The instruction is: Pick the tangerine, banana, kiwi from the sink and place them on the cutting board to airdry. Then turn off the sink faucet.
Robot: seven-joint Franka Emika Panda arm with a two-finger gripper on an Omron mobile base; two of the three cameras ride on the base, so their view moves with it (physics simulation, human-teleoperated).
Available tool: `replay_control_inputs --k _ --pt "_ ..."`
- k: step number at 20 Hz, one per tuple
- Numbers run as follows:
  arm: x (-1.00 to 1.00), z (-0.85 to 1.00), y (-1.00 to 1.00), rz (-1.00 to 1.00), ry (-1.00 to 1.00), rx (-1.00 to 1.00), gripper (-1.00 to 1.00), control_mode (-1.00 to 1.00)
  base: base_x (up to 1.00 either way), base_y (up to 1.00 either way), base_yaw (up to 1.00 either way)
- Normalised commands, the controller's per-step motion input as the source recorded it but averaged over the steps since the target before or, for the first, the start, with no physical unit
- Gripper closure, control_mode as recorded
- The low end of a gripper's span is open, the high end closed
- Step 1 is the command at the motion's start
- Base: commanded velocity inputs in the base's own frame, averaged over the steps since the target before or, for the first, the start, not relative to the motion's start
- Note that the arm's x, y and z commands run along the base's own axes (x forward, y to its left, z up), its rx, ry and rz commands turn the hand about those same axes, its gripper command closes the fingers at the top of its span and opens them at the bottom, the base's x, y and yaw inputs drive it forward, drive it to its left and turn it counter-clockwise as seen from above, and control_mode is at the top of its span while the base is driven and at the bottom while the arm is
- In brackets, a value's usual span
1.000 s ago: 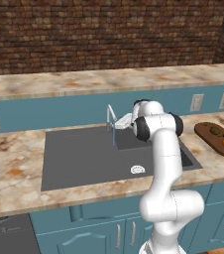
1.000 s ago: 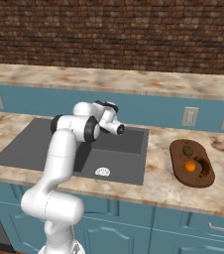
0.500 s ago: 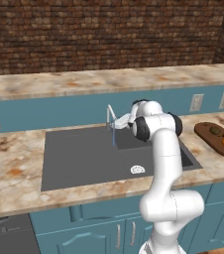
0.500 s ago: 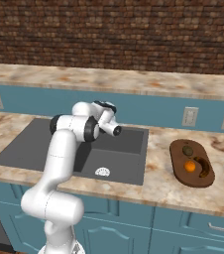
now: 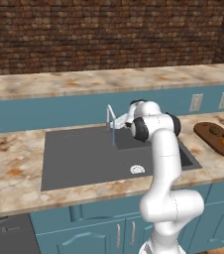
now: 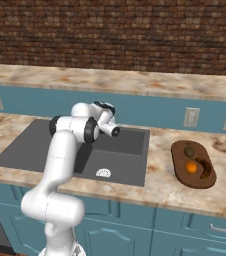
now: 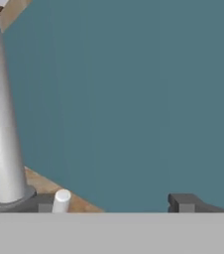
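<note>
My fingers (image 7: 115, 203) are spread wide with a small white peg between them, parked at the base of the thin silver metal faucet (image 5: 111, 117), whose blue stream runs into the dark grey rectangular sink (image 5: 84, 158). In the hand view the faucet's stem (image 7: 2, 129) stands at 9 o'clock, the small white peg (image 7: 61, 200) just beside its base. Bright orange round tangerine (image 6: 191, 167), olive-brown oval kiwi (image 6: 189, 151) and dark brown curved banana (image 6: 205, 169) all lie on the dark brown oval wooden cutting board (image 6: 179, 172), on the surface at 3 o'clock of the sink.
</note>
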Motion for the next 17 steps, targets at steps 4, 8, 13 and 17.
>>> replay_control_inputs --k 4,8,13,17 --pt "0.56 0.0 0.73 0.36 0.06 0.09 -1.0 -1.0 0.0 0.0 0.0" --pt "0.51 0.0 0.83 0.33 0.01 0.02 -1.0 -1.0 0.0 0.0 0.0" --pt "0.37 -0.11 0.46 0.35 0.0 0.01 -1.0 -1.0 0.0 0.0 0.0" --pt "0.28 -0.24 0.17 0.33 -0.02 0.0 -1.0 -1.0 0.0 0.0 0.0"
